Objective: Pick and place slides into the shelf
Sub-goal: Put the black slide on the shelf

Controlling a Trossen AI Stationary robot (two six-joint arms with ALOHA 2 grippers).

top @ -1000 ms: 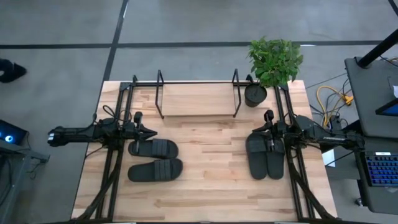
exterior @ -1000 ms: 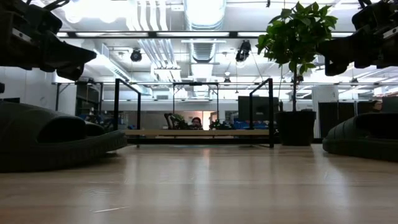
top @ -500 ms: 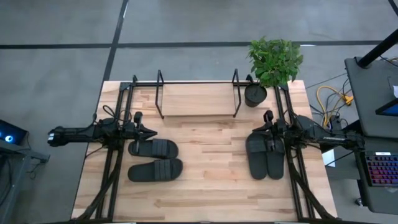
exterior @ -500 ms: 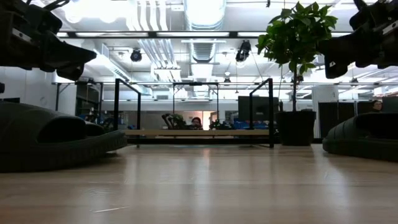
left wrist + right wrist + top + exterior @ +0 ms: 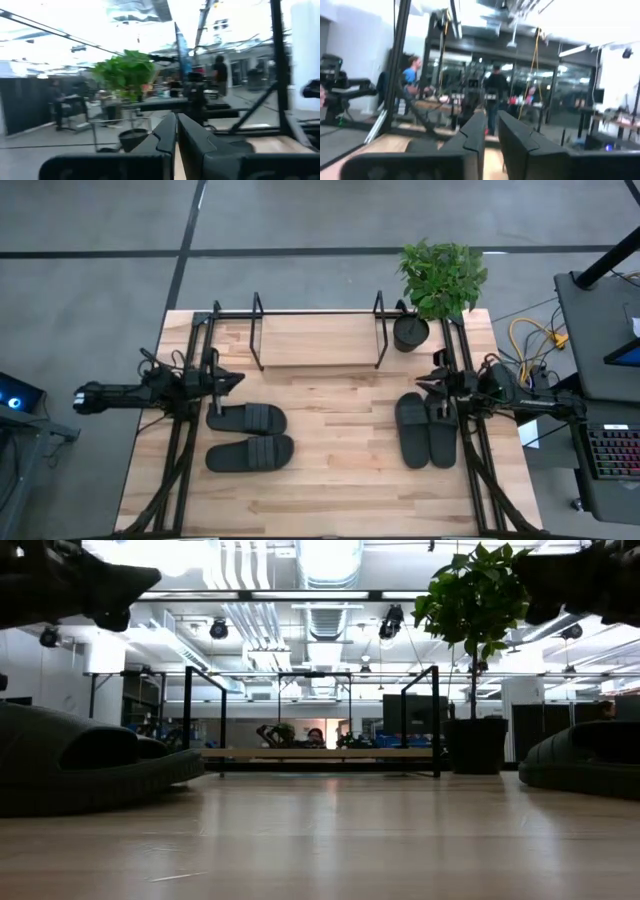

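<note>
Four black slides lie sole-down on the wooden table. One pair (image 5: 247,418) (image 5: 250,453) is on the left, toes to the right, and shows in the low view (image 5: 80,765). The other pair (image 5: 411,430) (image 5: 441,432) lies side by side on the right. The wire shelf (image 5: 318,340) stands at the far edge on its wooden base board (image 5: 320,753). My left gripper (image 5: 237,377) hovers, shut, above the table just beyond the left pair. My right gripper (image 5: 420,384) hovers beyond the right pair, its fingers (image 5: 479,131) slightly apart. Both hold nothing.
A potted plant (image 5: 410,332) stands beside the shelf's right upright at the far right corner. Bare wood lies between the two pairs of slides (image 5: 340,430) and in front of the shelf. People and desks show in the room beyond the table.
Both grippers have risen: in the low view they moved up to the picture's top edge. The left gripper has moved a little toward the table's far edge. The slides and the shelf have stayed in place.
</note>
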